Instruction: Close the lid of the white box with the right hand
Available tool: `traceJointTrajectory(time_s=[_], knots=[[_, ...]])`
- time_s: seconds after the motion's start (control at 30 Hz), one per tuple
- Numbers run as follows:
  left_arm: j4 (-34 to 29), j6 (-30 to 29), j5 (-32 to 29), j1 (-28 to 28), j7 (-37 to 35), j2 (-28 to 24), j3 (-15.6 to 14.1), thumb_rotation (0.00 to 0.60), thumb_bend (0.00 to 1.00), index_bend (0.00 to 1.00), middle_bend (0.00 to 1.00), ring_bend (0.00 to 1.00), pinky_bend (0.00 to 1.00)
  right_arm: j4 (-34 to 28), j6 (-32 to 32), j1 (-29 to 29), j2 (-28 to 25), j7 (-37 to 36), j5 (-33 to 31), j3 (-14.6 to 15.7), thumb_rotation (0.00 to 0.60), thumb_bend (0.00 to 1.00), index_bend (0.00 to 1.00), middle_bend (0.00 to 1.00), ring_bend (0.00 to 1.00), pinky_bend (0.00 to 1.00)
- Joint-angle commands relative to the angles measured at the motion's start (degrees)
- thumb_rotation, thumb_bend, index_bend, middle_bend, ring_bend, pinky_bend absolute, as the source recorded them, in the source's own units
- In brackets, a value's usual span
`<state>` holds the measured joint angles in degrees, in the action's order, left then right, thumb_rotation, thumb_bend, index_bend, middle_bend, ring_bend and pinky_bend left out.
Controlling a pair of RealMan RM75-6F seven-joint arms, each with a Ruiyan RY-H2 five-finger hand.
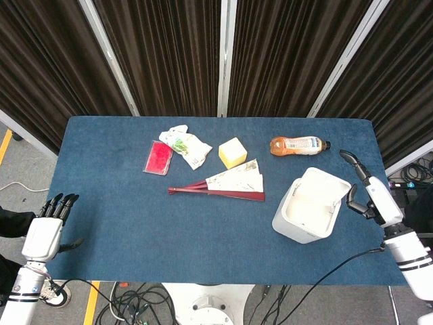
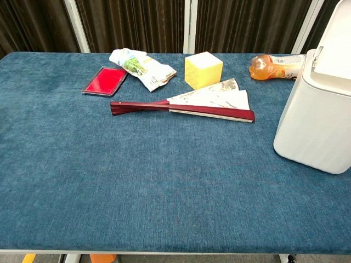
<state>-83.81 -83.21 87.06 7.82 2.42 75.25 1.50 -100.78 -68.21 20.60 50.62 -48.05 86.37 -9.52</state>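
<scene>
The white box (image 1: 302, 215) stands at the right of the blue table, its lid (image 1: 327, 183) swung open toward the far right; in the chest view the white box (image 2: 317, 127) fills the right edge. My right hand (image 1: 371, 192) hovers just right of the lid with fingers apart and nothing in it, a small gap from the lid's edge. My left hand (image 1: 46, 227) stays off the table's near left corner, fingers spread and empty. Neither hand shows in the chest view.
A folding fan (image 1: 223, 185) lies mid-table, with a yellow cube (image 1: 233, 152), a crumpled packet (image 1: 185, 145) and a red case (image 1: 158, 158) behind it. An orange drink bottle (image 1: 298, 144) lies on its side behind the box. Dark curtains hang behind the table.
</scene>
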Motion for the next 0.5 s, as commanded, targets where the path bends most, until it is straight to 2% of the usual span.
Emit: traceJointTrajectory(time_s=[0.03, 0.23, 0.5], knots=[[0.0, 0.0, 0.0, 0.0, 0.0, 0.0, -0.1, 0.6, 0.08, 0.1, 0.1, 0.04, 0.13, 0.9, 1.9, 0.7, 0.7, -4.8, -0.7, 0.4, 0.416, 0.88, 0.0, 0.0, 0.0, 0.0], [-0.2, -0.1, 0.1, 0.0, 0.2, -0.2, -0.1, 0.6, 0.08, 0.1, 0.1, 0.04, 0.13, 2.0, 3.4, 1.3, 0.7, -13.6, 1.2, 1.4, 0.415, 0.9, 0.0, 0.03, 0.0, 0.0], [-0.7, -0.1, 0.3, 0.1, 0.6, -0.4, 0.0, 0.6, 0.08, 0.1, 0.1, 0.04, 0.13, 2.5, 3.8, 2.4, 0.6, -20.1, 5.7, 3.5, 0.416, 0.91, 0.0, 0.06, 0.0, 0.0]])
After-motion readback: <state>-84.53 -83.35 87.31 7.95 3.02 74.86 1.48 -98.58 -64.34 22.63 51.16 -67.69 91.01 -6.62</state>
